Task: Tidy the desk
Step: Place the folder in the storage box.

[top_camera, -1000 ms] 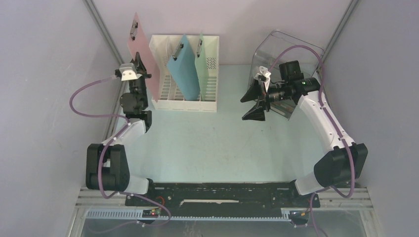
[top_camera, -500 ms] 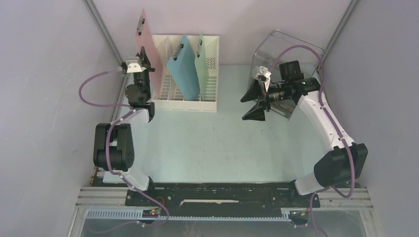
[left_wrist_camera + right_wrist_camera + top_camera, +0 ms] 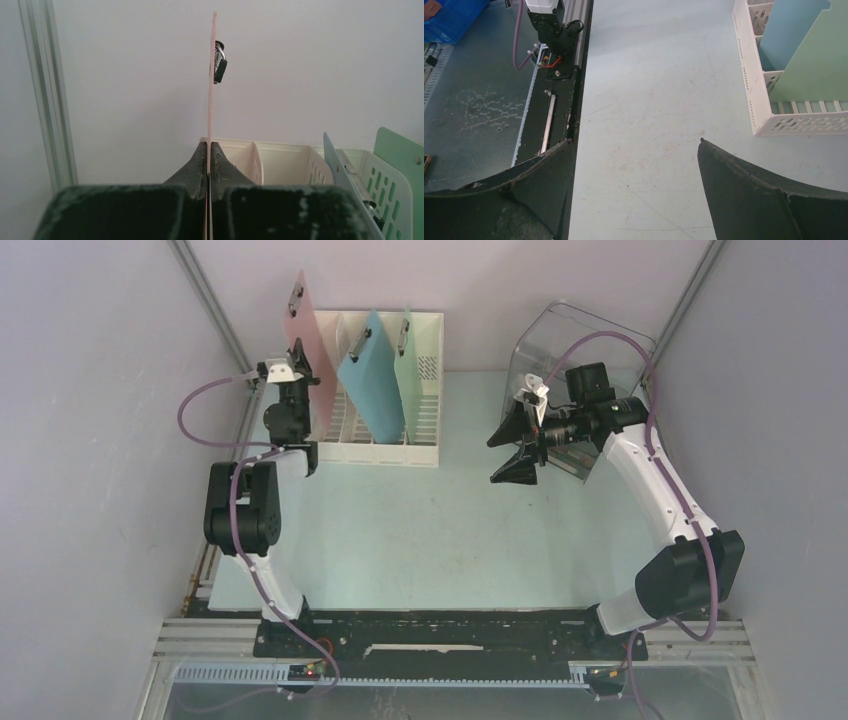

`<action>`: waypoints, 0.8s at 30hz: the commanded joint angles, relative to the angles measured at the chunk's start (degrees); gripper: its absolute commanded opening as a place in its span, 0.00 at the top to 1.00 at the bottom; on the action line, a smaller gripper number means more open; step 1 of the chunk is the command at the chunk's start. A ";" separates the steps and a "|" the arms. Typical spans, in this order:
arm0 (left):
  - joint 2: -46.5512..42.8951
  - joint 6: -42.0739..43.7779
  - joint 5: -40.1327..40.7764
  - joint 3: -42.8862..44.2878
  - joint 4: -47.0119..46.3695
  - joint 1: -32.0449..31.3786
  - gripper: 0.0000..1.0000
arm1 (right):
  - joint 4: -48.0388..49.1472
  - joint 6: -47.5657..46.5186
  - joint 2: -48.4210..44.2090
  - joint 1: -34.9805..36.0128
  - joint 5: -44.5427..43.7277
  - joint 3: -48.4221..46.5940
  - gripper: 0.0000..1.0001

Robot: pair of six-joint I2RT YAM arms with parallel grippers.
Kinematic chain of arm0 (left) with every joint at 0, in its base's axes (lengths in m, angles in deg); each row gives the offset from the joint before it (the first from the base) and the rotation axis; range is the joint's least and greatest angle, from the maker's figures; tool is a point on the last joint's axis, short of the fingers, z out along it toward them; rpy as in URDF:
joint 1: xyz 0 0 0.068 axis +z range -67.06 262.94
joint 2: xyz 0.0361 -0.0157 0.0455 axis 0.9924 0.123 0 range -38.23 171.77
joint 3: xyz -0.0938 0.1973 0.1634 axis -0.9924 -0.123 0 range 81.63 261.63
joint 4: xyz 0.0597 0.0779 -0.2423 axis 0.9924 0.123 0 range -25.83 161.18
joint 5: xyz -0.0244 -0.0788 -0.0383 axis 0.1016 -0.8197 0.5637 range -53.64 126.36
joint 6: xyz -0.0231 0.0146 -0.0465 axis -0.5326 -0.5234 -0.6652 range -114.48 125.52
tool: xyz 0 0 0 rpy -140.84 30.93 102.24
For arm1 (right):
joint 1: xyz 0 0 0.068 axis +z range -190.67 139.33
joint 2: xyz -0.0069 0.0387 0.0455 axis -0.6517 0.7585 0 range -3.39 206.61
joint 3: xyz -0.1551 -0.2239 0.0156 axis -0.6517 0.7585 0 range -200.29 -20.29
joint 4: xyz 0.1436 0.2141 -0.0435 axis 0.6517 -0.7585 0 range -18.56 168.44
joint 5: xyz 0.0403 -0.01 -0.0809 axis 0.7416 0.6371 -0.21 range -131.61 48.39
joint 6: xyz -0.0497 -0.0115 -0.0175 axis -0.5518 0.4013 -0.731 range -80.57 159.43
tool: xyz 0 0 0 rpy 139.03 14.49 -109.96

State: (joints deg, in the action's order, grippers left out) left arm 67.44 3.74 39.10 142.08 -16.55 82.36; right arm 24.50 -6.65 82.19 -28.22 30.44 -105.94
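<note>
Top view: left pincer [image 3: 300, 375] pinches one pink clipboard [image 3: 318, 360] upright at the surface's [image 3: 430, 530] far-left corner, by the left wall of the one white rack [image 3: 425, 340]. It is likely bound for a free slot beside the one blue clipboard [image 3: 372, 375] and one green clipboard [image 3: 410, 370] standing there. Left wrist: jaws pressed flat on the pink board's thin edge, keeping it vertical. Right wrist: right pincer [image 3: 635, 142] spread, empty, over bare surface.

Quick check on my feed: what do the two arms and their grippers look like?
Both the left arm and right arm have white links with black joints, each trailing a purple cable. The left gripper and right gripper have black, tapered fingers.
</note>
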 commanded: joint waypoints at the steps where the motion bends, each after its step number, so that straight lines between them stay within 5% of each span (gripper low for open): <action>1: 1.90 -1.19 -1.25 2.16 -5.84 0.40 1.00 | 0.29 -0.63 -0.49 -0.23 0.37 0.05 0.00; 14: 4.65 -1.31 -1.72 0.54 -6.19 2.14 0.91 | 0.33 -0.24 0.12 -0.28 -0.07 -0.05 0.00; 24: 0.04 -1.47 -1.89 -6.00 -6.29 2.32 0.55 | 0.36 0.01 0.05 -0.40 -0.16 0.00 0.00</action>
State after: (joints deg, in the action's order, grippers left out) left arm 71.81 2.36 37.57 137.97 -20.16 84.26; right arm 24.50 -6.63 82.21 -28.22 30.40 -105.94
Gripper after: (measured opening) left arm 0.394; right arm 0.993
